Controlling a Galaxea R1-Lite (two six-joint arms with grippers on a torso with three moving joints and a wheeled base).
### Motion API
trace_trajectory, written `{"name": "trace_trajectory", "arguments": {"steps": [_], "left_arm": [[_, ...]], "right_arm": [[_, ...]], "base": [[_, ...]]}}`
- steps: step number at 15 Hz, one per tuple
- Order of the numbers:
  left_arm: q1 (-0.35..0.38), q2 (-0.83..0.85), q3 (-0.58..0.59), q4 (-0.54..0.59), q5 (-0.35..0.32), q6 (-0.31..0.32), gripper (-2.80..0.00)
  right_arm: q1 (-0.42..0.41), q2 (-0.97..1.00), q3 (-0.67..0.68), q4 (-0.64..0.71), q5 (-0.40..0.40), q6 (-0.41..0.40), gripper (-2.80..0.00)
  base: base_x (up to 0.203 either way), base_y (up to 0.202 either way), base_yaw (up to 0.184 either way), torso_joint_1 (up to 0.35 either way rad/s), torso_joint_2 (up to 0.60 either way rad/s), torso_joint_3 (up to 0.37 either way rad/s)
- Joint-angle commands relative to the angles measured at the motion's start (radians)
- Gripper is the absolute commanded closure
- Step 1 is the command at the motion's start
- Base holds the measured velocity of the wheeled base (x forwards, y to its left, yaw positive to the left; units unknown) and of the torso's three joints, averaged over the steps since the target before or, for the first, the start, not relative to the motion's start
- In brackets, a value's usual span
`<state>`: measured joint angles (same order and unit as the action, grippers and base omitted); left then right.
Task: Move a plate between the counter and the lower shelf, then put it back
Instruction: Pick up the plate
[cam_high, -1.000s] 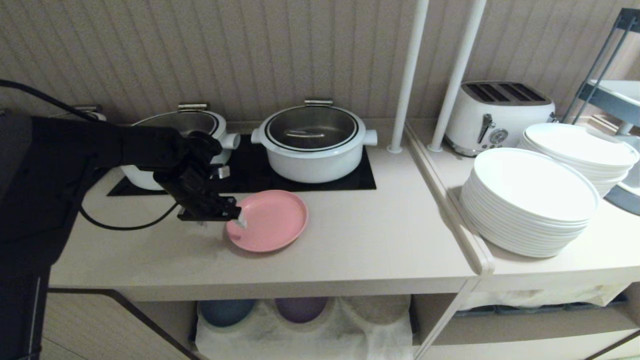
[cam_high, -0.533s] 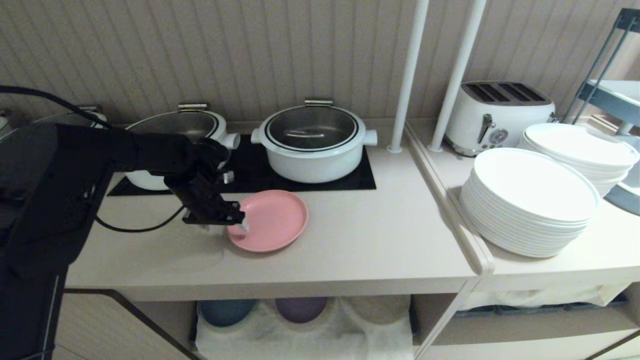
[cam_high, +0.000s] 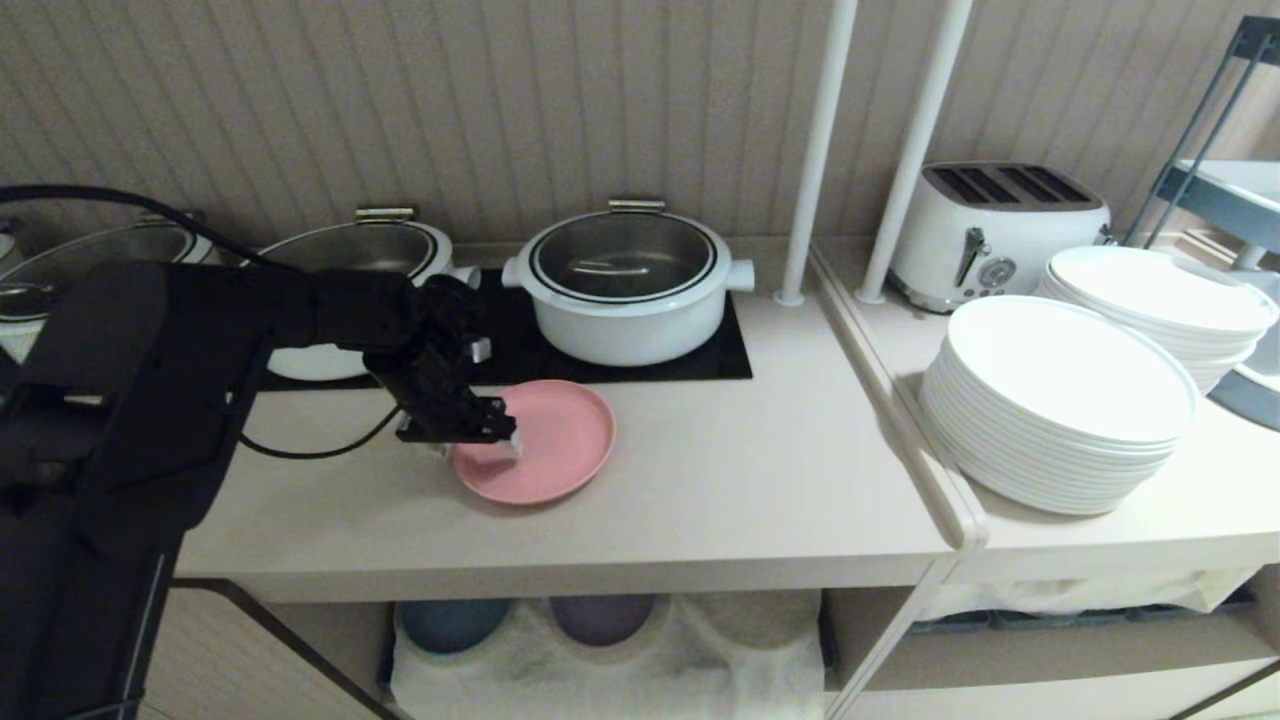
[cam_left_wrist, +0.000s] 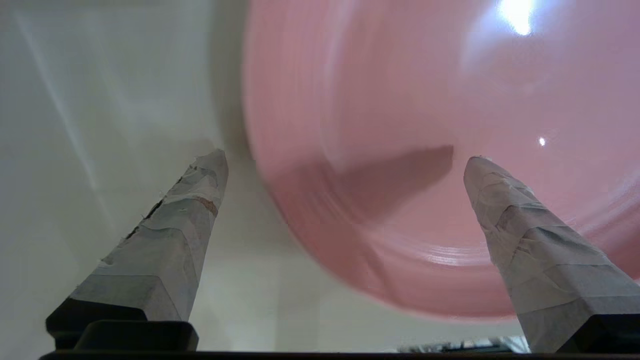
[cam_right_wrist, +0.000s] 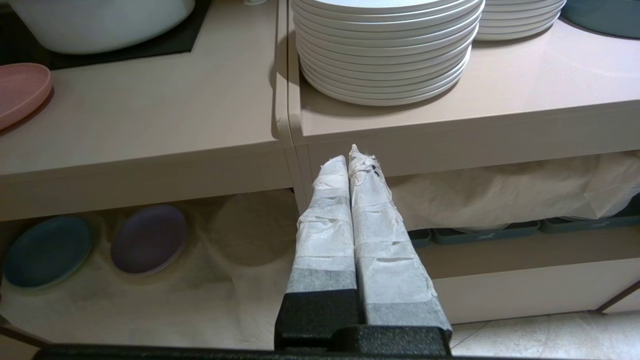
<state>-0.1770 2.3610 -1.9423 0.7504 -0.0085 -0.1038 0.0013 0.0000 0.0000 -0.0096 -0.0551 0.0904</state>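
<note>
Nearest me, the right gripper (cam_right_wrist: 350, 160) hung parked below the front edge of the counter (cam_high: 700, 500), its taped fingers pressed together on nothing. On the counter, toward its front edge, the pink plate (cam_high: 545, 440) lay flat. Over the last second I had pushed the left gripper (cam_high: 480, 445) further across the plate's left rim; its fingers (cam_left_wrist: 190, 210) were spread wide, straddling that rim. I judged a grasp was next. Behind stood the white pot (cam_high: 628, 285).
</note>
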Motion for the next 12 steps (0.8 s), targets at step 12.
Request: {"name": "trace_trajectory", "arguments": {"steps": [12], "left_arm": [[0.013,0.026,-0.027,0.006,0.028,-0.005,-2.8]], "right_arm": [[0.0,0.002,0.0,0.0,0.0,0.0,0.0]], "base": [[0.0,0.0,0.0,0.0,0.0,0.0]]}}
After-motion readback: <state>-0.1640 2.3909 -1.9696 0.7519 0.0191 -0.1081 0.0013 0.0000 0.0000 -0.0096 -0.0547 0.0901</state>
